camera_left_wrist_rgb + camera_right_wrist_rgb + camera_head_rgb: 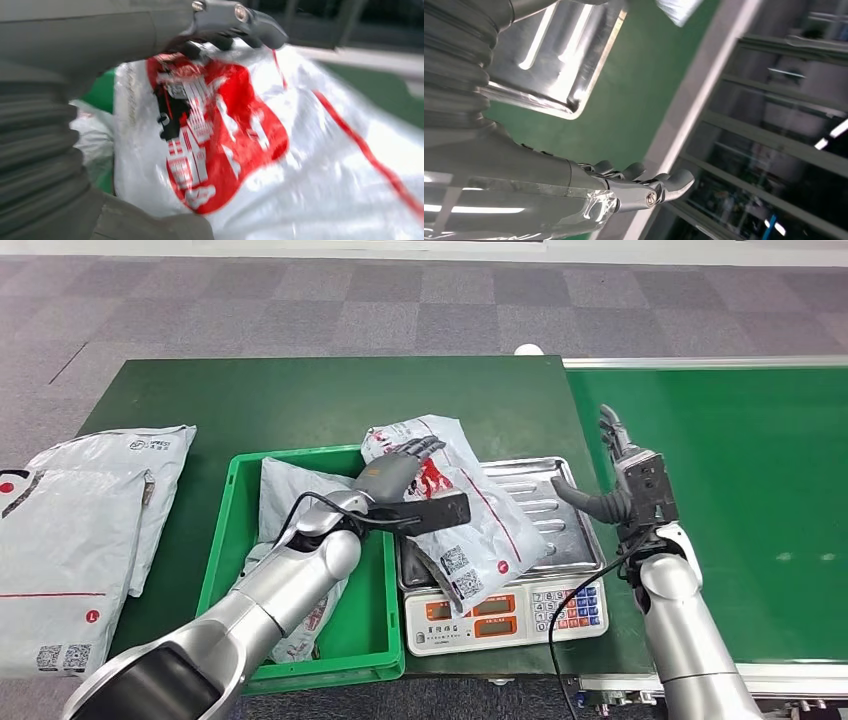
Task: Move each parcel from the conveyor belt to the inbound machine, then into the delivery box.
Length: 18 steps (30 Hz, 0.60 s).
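Observation:
A white parcel [470, 520] with red print [220, 130] lies across the steel tray [565, 495] of the weighing scale [500, 612], its far-left corner toward the green box [222, 540]. My left hand [400, 468] grips that corner, dark fingers [225, 30] on top and the thumb underneath. My right hand [630, 480] stands open beside the tray's right edge [554, 65], its fingers [644, 185] straight and empty and its thumb pointing at the tray. The left wrist view is blurred.
Another white parcel [290, 498] lies inside the green box. Two large parcels [80, 530] rest on the table at the far left. The green conveyor belt [740, 500] runs along the right. A small white object [528, 350] sits at the table's far edge.

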Each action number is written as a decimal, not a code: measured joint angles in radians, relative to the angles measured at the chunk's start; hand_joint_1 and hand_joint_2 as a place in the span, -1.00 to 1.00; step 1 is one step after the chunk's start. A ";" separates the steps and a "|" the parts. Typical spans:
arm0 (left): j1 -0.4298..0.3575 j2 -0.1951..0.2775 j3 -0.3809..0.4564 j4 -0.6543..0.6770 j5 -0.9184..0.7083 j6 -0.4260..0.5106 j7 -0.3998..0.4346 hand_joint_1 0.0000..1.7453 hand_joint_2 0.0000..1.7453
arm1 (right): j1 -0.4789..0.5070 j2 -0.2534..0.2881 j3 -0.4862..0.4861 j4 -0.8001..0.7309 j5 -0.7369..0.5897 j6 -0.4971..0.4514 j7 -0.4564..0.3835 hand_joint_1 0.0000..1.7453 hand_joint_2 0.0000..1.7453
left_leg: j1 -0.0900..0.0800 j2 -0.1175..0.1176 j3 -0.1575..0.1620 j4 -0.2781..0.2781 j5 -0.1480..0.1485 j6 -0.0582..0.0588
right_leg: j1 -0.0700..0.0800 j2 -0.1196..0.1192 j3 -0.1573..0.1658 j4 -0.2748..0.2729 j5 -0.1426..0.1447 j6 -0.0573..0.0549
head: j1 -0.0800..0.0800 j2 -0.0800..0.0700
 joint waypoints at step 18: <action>-0.130 -0.144 -0.251 0.248 -0.212 -0.123 0.027 1.00 1.00 | 0.101 0.015 -0.069 -0.101 -0.100 0.042 -0.065 -1.00 1.00 | 0.000 -0.005 0.001 0.000 -0.001 0.002 | 0.000 -0.006 0.004 0.000 -0.001 0.002 | 0.000 0.000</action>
